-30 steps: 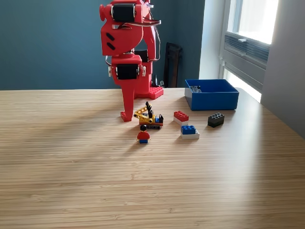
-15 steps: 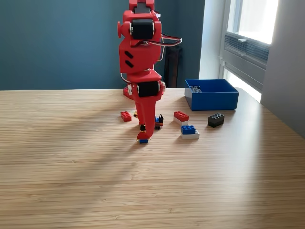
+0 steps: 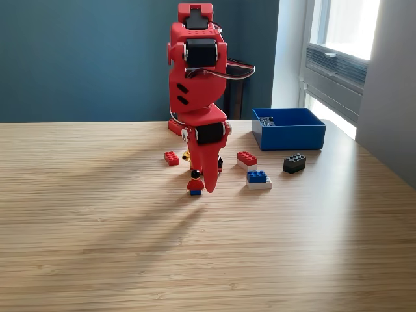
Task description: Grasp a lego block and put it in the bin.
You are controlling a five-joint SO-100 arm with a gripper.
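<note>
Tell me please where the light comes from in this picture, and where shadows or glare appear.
In the exterior view, daylight enters from the window at upper right, overexposed to white; the table shows a bright sheen toward the right edge; the arm's shadow falls leftward across the wood; the gripper and bin look sharp.

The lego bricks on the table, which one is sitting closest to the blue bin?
The black brick, just in front of the middle of the bin's front side in the exterior view. The red and blue bricks lie farther left, toward the gripper.
</note>
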